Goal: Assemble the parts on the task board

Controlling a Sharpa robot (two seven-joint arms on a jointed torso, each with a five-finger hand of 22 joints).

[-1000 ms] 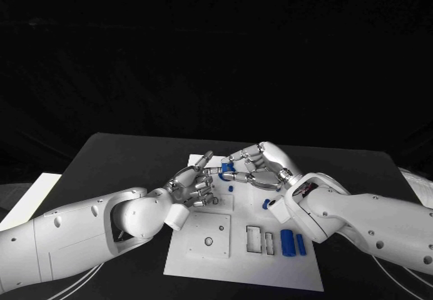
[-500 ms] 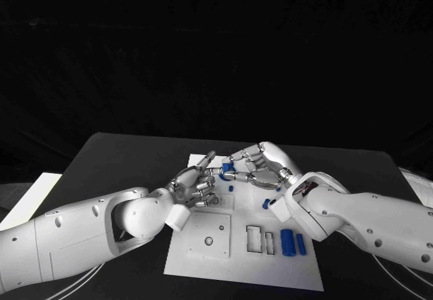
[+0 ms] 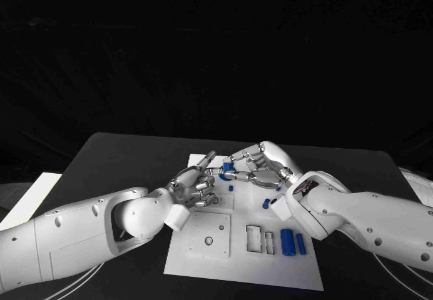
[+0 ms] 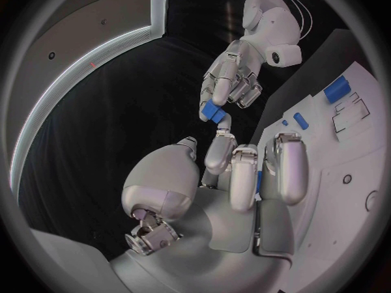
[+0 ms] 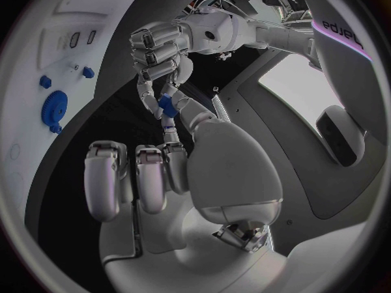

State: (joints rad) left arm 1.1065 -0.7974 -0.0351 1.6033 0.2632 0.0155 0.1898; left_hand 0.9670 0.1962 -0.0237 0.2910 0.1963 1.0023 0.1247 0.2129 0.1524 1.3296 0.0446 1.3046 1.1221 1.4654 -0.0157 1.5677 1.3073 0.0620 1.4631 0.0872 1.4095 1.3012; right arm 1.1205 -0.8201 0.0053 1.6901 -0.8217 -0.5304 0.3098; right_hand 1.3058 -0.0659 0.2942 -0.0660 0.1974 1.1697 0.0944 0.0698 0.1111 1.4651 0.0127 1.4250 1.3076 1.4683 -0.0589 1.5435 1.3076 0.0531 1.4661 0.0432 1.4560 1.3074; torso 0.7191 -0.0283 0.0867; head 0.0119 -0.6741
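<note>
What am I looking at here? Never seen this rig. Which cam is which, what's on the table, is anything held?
It is a robot with two white arms, each ending in a silver many-fingered hand. The square picture comes from a camera on its head, looking down at a black table. The two round pictures come from fisheye cameras at the wrists, each behind its own hand.

On the table lies a white task board with slots and holes. Blue parts rest on it, such as two long pieces side by side near the right arm.

The right hand pinches a small blue part at its fingertips, above the board's far end. The left hand has one finger stretched toward that part and the others curled; whether it touches the part is unclear.
</note>
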